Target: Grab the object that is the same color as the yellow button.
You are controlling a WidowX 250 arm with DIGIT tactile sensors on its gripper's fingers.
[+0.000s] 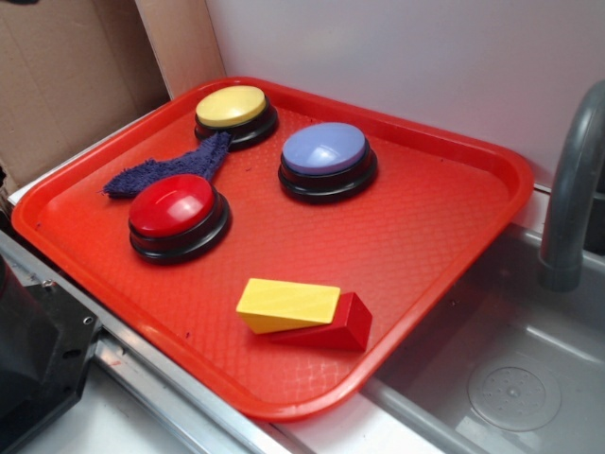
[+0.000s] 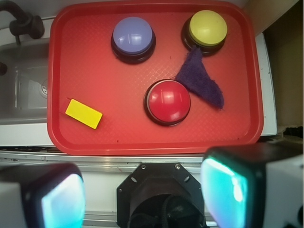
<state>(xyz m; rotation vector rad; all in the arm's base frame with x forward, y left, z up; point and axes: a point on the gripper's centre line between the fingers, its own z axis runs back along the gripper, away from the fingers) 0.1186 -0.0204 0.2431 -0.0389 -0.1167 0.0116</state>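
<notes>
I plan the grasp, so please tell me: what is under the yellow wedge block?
The yellow wedge block lies on a red wedge block, on the red tray. From the wrist view, yellow hides most of red.

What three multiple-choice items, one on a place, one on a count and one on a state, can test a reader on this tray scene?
1. Where does the purple cloth lie?
A. in the sink
B. between the yellow button and the red button
C. under the blocks

2. How many buttons stand on the tray?
A. two
B. three
C. four

3. How does the yellow block stand to the red block?
A. it rests on top of it
B. it lies far from it
C. it lies under it

Key: 1 B, the cloth reaches from the yellow button's base to beside the red one. 2 B, yellow, red and blue are there. 3 A, the exterior view shows yellow over red, and from above yellow hides most of red.

The hand is open, holding nothing.
</notes>
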